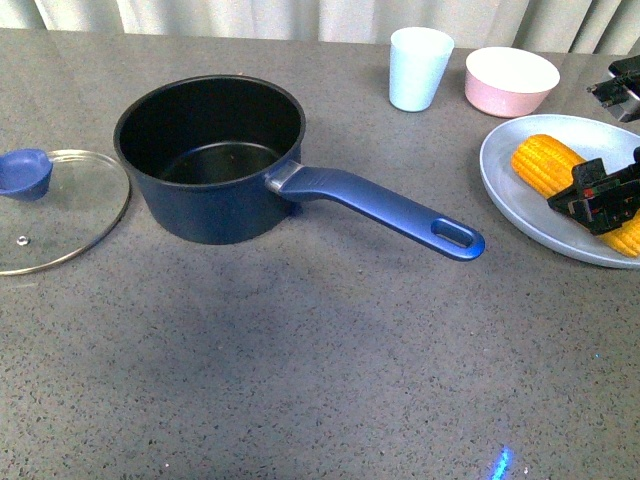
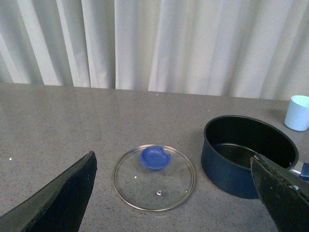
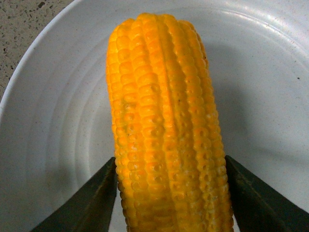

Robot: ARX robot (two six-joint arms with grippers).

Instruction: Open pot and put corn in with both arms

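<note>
light: even, soft | shadows: faint before pot (image 1: 200, 212) | glare: blue glint on table (image 1: 320, 385) | focus: sharp

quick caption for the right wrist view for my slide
Right gripper straddles the corn lying on the pale plate, a finger close on each side.

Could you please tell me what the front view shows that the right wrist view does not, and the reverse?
Only the front view shows the pot, open and empty, the glass lid lying beside it, the cup and the pink bowl. Only the right wrist view shows the fingers of the right gripper against both sides of the corn. Both show the corn lying on the plate.
</note>
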